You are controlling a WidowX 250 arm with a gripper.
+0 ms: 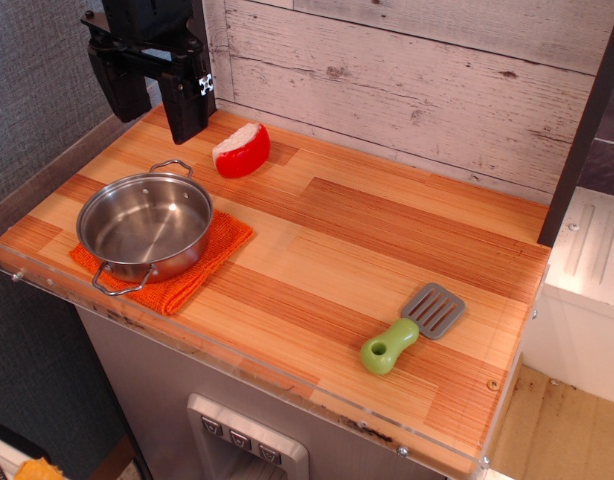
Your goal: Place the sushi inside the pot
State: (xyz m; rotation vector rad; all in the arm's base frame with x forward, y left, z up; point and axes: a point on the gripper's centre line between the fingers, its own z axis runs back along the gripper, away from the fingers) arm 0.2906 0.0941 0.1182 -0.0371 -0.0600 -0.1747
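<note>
The sushi [241, 150], red with a white rice top, lies on the wooden table near the back wall. The shiny steel pot [145, 226] with two wire loop handles stands at the front left on an orange knitted cloth [202, 265]; it is empty. My black gripper [152, 100] hangs above the table's back left corner, left of the sushi and behind the pot. Its two fingers [187, 100] stand apart with nothing between them.
A grey spatula with a green handle [412, 326] lies at the front right. A whitewashed plank wall [407, 80] runs along the back. A dark post [587, 120] stands at the right edge. A clear lip edges the table front [287, 385].
</note>
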